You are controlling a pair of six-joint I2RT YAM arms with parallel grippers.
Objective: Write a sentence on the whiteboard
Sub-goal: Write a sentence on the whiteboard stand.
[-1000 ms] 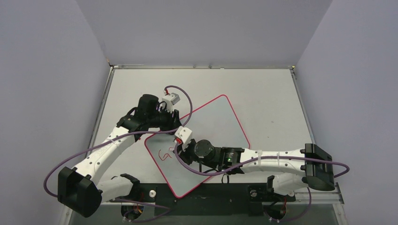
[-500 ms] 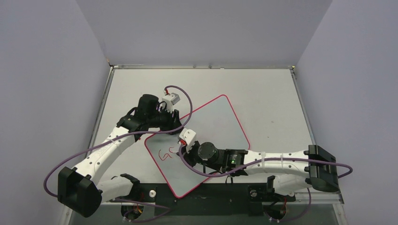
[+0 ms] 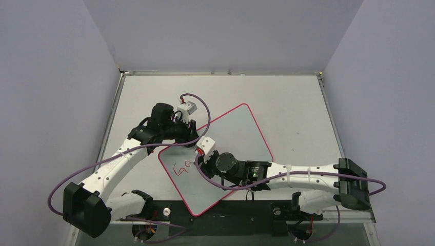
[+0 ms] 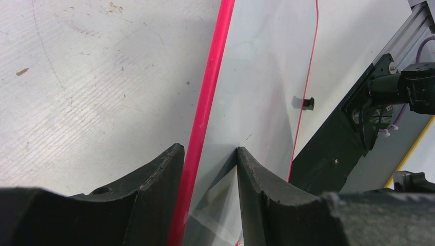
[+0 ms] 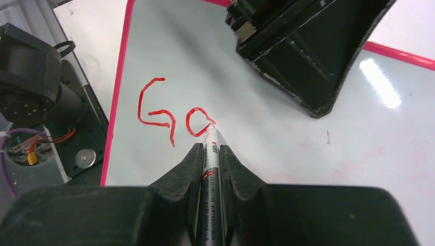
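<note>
The whiteboard is laid flat and askew on the bench, close to the arm bases. The right tool is clamped on a marker, whose tip is set against the board at the upper right of a red "o". Of the sentence only "Go" is seen, written in red near the board's left corner in the top view. The left tool is held apart, its fingers placed astride the pink frame at the board's far-left edge, one over the bench, the other over the white surface
</note>
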